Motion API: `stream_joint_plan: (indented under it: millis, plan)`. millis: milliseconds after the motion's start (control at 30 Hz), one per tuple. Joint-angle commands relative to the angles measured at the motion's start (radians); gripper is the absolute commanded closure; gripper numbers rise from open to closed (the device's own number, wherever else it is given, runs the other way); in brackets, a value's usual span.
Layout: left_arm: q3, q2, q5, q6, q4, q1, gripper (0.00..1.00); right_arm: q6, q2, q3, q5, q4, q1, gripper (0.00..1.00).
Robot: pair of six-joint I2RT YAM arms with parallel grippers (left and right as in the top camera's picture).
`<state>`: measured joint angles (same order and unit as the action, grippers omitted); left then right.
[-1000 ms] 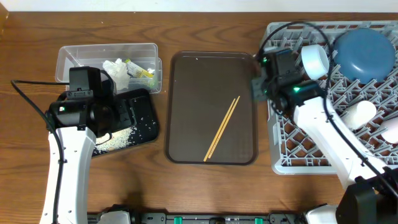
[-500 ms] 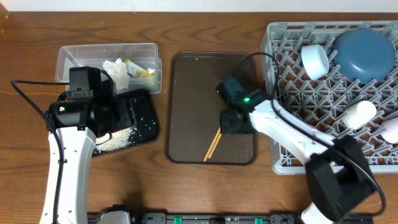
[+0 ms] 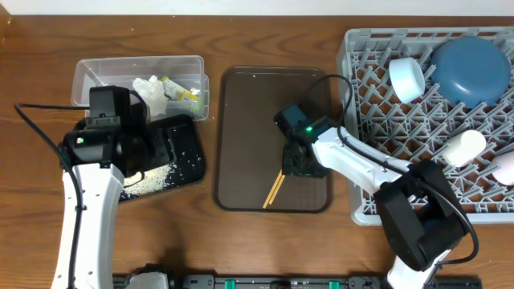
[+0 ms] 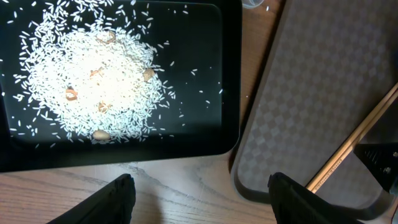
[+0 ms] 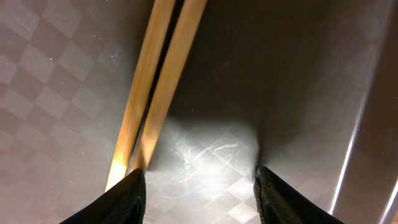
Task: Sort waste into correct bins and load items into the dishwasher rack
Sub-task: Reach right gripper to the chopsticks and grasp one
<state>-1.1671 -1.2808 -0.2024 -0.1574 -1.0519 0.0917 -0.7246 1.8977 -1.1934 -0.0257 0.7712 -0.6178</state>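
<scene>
Two chopsticks (image 5: 155,81) are all that lies on the brown serving tray (image 3: 249,104), side by side and slanting across its floor. They are now the business of the right gripper (image 5: 200,190). A second ago that arm hung over the left edge of the dishwasher rack (image 3: 377,209), beside the white cup (image 3: 407,78). It has since swung across and dropped low over the sticks' middle.

Its fingers are spread, with bare tray floor showing between them. The sticks run in under the left-hand finger as its own camera sees it, not squarely in the gap. Nothing is pinched yet, so I judge the jaws need shifting toward the sticks before they close.

Further left, the left gripper (image 4: 205,205) has not stirred. Its fingers stand wide and empty above the black tray (image 4: 186,124) holding the rice scraps (image 4: 93,81).

Beyond that, the clear tub (image 3: 96,72) holds the tissue (image 3: 148,87) and wrapper (image 3: 181,92). In the far corner of the rack rests the dark blue plate (image 3: 471,71). Waste looks sorted, and the chopsticks seem to be the last load.
</scene>
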Motion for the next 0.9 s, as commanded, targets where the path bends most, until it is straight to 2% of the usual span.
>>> stream_joint_plan:
  millis: [0, 867]
  plan:
    - [-0.008, 0.005, 0.013, 0.002, -0.006, 0.004, 0.28, -0.023, 0.003, 0.004, -0.06, -0.007, -0.012, 0.45]
    - [-0.008, 0.005, 0.013, 0.002, -0.006, 0.004, 0.28, -0.083, 0.085, 0.004, 0.023, -0.031, -0.018, 0.48]
